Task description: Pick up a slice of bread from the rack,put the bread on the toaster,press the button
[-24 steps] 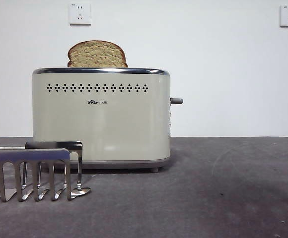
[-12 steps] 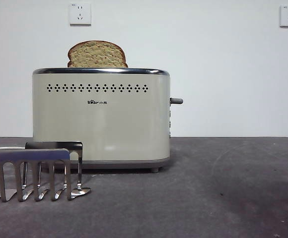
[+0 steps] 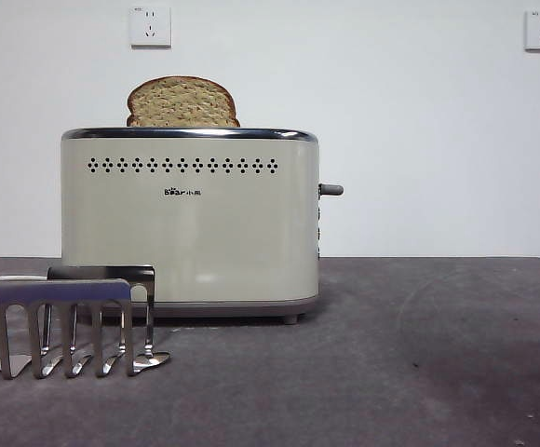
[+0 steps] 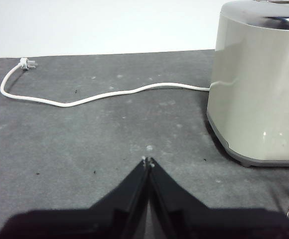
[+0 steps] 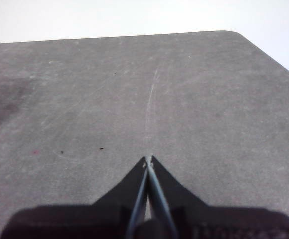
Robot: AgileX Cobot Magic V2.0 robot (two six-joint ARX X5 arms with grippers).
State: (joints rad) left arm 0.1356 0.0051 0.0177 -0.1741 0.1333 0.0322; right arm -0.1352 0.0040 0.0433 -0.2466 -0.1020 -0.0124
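Currently — bread: wholegrain slice [image 3: 182, 102] seated in toaster [image 3: 189, 223], rack [image 3: 74, 321] empty.
Lever [image 3: 331, 190]: seemingly unpressed.
End effectors: left [image 4: 147, 162], right [image 5: 148, 160], both together, idle.

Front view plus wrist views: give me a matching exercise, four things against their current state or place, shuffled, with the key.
Things:
1. bread
2. rack
3. cord
4. left pincer

States:
A. shut, holding nothing
B. lies unplugged on the table
C. sticks up from the toaster
D. holds no slice, in front of the toaster

Pairs: 1-C, 2-D, 3-B, 4-A
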